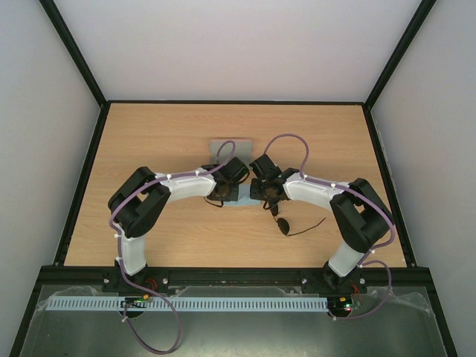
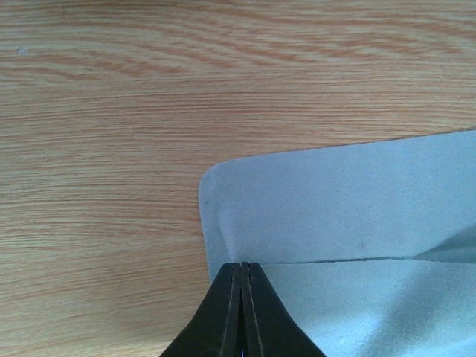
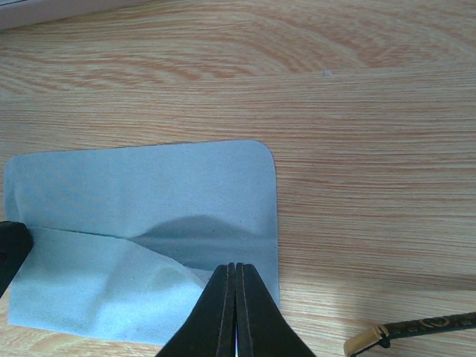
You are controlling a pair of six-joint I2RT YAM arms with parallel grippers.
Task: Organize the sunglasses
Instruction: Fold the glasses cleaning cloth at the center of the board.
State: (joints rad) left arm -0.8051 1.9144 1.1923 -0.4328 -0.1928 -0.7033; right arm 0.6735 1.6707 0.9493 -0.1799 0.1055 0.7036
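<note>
Left fingers [image 2: 223, 316] are pressed together, pinching a folded edge of the cloth [image 2: 335, 216]. Right fingers [image 3: 217, 312] are likewise closed on the cloth's other side, where it is raised in a fold. The sunglasses [image 1: 285, 225] lie on the tabletop [image 1: 171, 134], near the cloth beside the right arm, unheld.

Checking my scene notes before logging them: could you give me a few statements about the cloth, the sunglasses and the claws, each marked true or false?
1. The left claw and the right claw are both shut. True.
2. The light blue cloth lies flat in one layer. False: part of it is folded over and bulges.
3. The sunglasses lie on the cloth. False: they rest on the bare wooden table, near the right arm.
4. A temple tip shows in the right wrist view. True.
</note>
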